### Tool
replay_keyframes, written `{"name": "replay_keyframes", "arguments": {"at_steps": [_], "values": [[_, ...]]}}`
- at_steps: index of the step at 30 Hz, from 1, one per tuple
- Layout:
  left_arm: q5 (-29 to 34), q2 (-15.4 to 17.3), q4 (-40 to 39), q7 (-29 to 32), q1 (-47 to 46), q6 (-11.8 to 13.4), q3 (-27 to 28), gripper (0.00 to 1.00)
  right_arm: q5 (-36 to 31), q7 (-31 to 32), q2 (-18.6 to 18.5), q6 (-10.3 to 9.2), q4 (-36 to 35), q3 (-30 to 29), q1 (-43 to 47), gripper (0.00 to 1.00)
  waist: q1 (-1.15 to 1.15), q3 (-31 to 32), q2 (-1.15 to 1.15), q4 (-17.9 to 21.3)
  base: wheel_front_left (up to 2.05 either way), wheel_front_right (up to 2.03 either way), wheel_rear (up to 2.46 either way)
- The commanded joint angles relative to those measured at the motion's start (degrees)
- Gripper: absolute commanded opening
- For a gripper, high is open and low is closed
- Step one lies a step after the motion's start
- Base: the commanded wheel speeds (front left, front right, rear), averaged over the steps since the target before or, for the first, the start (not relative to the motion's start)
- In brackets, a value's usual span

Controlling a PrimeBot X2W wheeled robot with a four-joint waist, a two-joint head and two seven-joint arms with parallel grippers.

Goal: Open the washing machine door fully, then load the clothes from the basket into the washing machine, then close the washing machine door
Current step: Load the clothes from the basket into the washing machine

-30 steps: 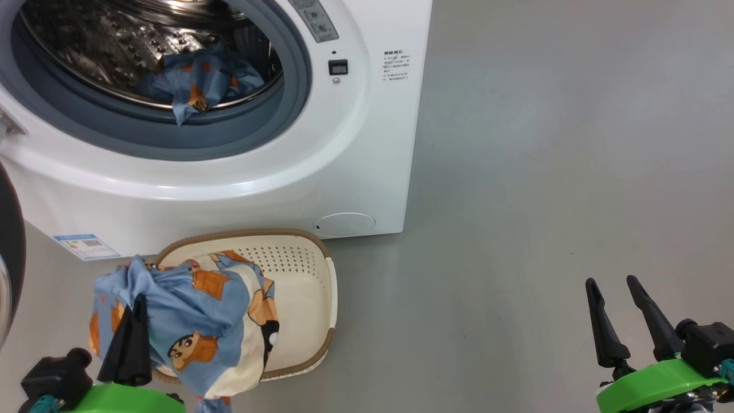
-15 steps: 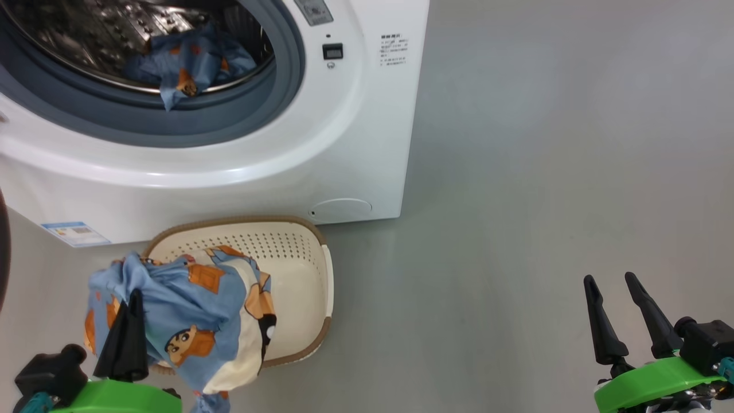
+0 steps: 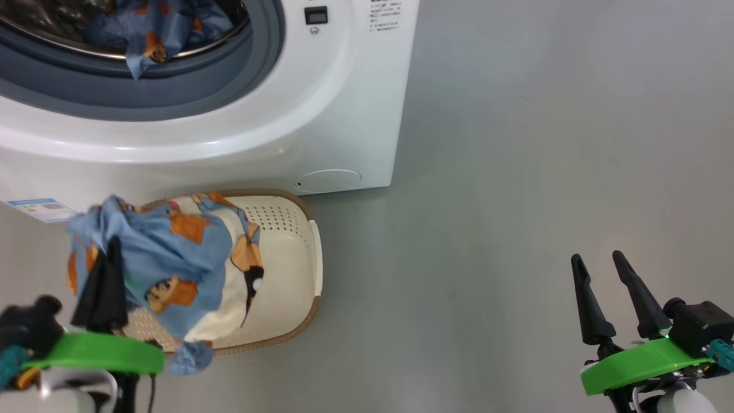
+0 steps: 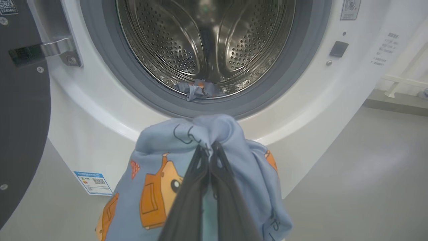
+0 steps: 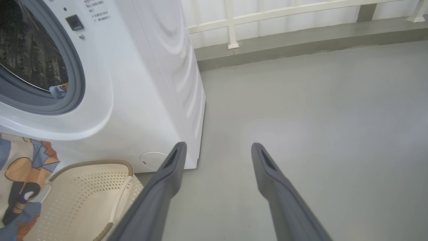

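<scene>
Above basket, seemingly: clothes in tool

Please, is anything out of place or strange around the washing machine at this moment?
One thing: the garment in the drum lies at the very front, with a corner drooping over the grey gasket. It might be pinched when the door is shut. Nothing looks spilled or damaged.

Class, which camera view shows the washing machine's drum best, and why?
The left wrist view: it faces the drum head-on. The head view catches its lower edge; the right wrist view, a side sliver.
</scene>
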State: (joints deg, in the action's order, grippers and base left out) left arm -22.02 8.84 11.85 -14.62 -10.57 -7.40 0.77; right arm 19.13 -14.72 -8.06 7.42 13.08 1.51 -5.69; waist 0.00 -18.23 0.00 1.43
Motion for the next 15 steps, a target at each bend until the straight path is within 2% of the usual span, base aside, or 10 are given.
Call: {"name": "replay_keyframes", "arguments": {"at_steps": [1, 15], "values": [[0.0, 2.4, -1.2, -0.4, -2.7, -0.1, 2.1, 0.00, -0.3, -0.3, -0.2, 0.07, -1.3, 1.4, -0.8, 1.00, 0.00, -0.7, 0.00, 0.6, 0.00, 0.00, 0.00], [2.2, 8.7, 0.9, -0.4, -23.2, -0.1, 3.9, 0.00, -0.4, -0.3, 1.5, 0.07, -1.4, 2.3, -3.7, 1.00, 0.00, -5.1, 0.00, 3.1, 0.00, 0.00, 0.00]]}}
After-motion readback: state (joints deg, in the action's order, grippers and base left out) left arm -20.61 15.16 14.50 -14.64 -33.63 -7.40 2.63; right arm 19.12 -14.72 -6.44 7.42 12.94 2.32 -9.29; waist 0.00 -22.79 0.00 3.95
